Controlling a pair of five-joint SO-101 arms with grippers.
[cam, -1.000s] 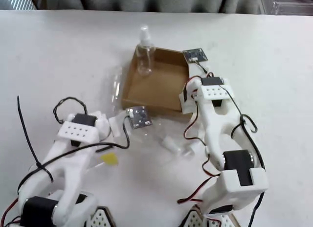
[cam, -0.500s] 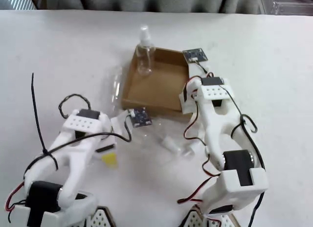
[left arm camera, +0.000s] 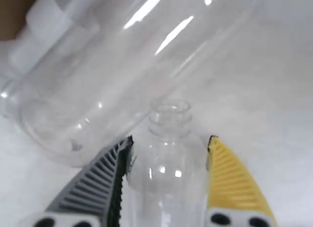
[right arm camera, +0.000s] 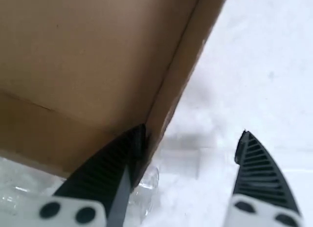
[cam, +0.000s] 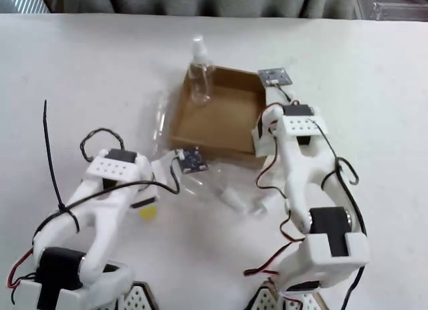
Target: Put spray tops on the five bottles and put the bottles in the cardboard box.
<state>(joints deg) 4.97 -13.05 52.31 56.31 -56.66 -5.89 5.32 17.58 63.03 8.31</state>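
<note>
High view, middle of the frame: the cardboard box (cam: pixel 221 123), shallow, brown, open at the top. At its upper-left corner, upright, a capped bottle (cam: pixel 199 76), clear plastic with a white spray top on. Just left of the box, flat on the white table (cam: pixel 80 69), faint clear bottles (cam: pixel 160 121), hard to count against the pale surface. Below the box, toward the lower middle of the frame, two loose white spray tops (cam: pixel 234 199), close together.

Left wrist view: the left gripper (left arm camera: pixel 171 139) closed on an open-necked bottle (left arm camera: pixel 168 163), small, clear, with a bare threaded neck and no top. Grey ribbed finger (left arm camera: pixel 98 188) on one side and yellow ribbed finger (left arm camera: pixel 230 183) on the other, both tight against its shoulders. Just beyond its neck, a lying bottle (left arm camera: pixel 88 80), also clear, on its side, glints running along its wall.

Right wrist view: the right gripper (right arm camera: pixel 191 131) spread wide, holding nothing. One black finger (right arm camera: pixel 112 173) against the inner side of the box wall, the other black finger (right arm camera: pixel 254 168) over bare table. In the high view, at the box's right edge.
</note>
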